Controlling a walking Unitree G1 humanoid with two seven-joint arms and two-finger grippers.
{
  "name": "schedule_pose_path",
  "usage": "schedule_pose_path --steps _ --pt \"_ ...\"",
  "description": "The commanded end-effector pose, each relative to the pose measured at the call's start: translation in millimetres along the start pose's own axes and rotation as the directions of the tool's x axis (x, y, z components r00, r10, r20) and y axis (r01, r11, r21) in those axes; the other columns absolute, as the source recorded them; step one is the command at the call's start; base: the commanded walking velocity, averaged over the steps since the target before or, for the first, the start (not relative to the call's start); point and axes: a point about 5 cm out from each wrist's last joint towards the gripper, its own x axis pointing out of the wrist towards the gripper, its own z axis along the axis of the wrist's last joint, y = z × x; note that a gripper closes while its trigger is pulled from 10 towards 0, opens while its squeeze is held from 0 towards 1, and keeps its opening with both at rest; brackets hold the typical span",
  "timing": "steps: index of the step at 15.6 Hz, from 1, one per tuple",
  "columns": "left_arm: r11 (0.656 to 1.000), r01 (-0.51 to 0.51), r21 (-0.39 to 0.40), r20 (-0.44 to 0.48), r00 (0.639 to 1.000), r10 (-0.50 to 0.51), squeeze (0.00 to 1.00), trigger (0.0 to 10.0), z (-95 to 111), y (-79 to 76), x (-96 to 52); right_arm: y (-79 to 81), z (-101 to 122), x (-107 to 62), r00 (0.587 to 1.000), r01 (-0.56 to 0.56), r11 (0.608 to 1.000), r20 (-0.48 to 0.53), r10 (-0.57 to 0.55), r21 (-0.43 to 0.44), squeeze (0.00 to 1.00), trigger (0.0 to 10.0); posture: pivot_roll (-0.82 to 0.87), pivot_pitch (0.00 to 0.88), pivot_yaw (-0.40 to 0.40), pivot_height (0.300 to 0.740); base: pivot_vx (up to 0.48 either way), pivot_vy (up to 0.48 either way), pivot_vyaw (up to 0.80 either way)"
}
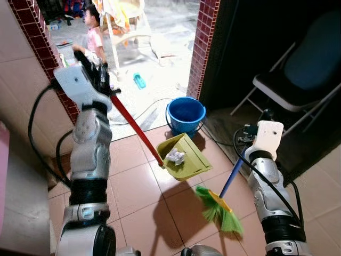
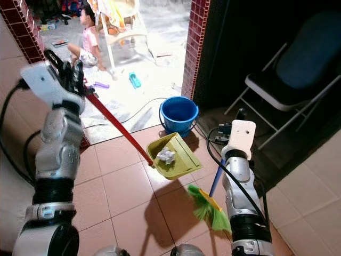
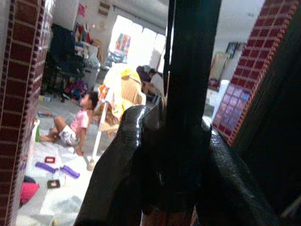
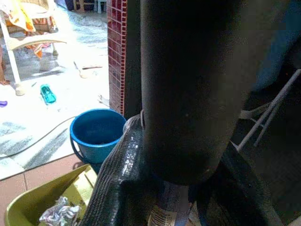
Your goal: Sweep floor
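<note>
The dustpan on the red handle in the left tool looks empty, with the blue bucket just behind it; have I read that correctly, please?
Not quite: the dustpan holds crumpled white litter, as the left eye view shows. Its red handle is in the left tool, and the blue bucket stands just behind.

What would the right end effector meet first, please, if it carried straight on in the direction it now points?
Judging by the right wrist view, probably something in the dark area by the folding chair, which lies ahead beyond the right end effector holding the broom; the yellow dustpan sits off to the left of that line. Depth is uncertain.

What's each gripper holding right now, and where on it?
Left gripper holds the dustpan by its red handle's top; right gripper holds the broom by its blue handle's upper end.
</note>
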Motion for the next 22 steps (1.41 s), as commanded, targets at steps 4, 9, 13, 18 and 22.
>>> schedule_pose_path --steps 4,9,13,18,22 --pt "0.998 0.033 -0.062 0.163 0.986 -0.022 0.00 10.0 44 -11.8 17.4 3.1 0 3.1 1.000 -0.005 1.000 -0.017 0.005 -0.015 0.00 10.0 -0.11 0.038 -0.005 0.740 0.441 0.000 0.00" --pt "0.996 0.041 -0.079 0.200 0.979 -0.024 0.00 10.0 58 -18.2 28.9 5.1 -1 3.9 1.000 -0.015 1.000 -0.018 0.015 -0.010 0.00 10.0 -0.11 0.039 -0.005 0.740 0.462 0.000 0.00" --pt "0.995 0.060 -0.076 0.198 0.979 -0.044 0.00 10.0 56 -24.2 30.5 7.7 0 4.5 1.000 -0.018 1.000 -0.014 0.018 -0.005 0.00 10.0 -0.11 0.038 0.001 0.740 0.476 0.000 0.00" --pt "0.999 0.046 -0.018 0.236 0.971 -0.040 0.00 10.0 62 -25.6 34.4 9.9 -1 5.2 0.999 -0.028 1.000 -0.015 0.028 -0.004 0.00 10.0 -0.11 0.032 0.000 0.740 0.480 0.000 0.00" --pt "1.000 0.022 0.021 0.246 0.969 -0.027 0.00 10.0 62 -26.8 37.6 11.0 -2 5.1 0.999 -0.034 0.999 -0.017 0.034 -0.008 0.00 10.0 -0.11 0.027 -0.001 0.740 0.480 0.000 0.00"
